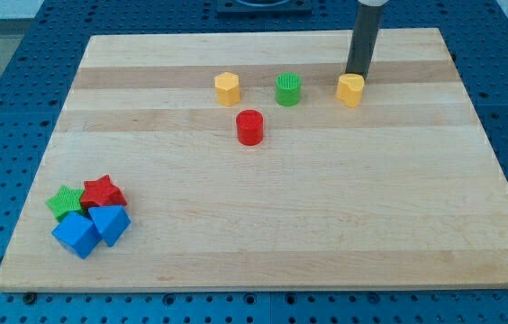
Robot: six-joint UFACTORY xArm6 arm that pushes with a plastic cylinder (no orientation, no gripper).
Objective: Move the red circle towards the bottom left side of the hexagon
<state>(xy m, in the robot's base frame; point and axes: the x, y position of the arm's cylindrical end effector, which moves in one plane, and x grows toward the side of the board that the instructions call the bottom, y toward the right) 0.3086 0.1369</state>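
Note:
The red circle [249, 127] stands on the wooden board, a little above the middle. A yellow hexagon [227, 87] stands up and to the left of it. A green circle [288, 89] stands up and to the right of it. A second yellow block [350, 90], heart-like in shape, stands further right. My tip [355, 76] is at the top edge of that yellow block, touching or almost touching it, far to the right of the red circle.
At the board's bottom left is a cluster: a green star [64, 201], a red star [102, 192], a blue block [76, 235] and another blue block [109, 223]. The board [326, 225] lies on a blue perforated table.

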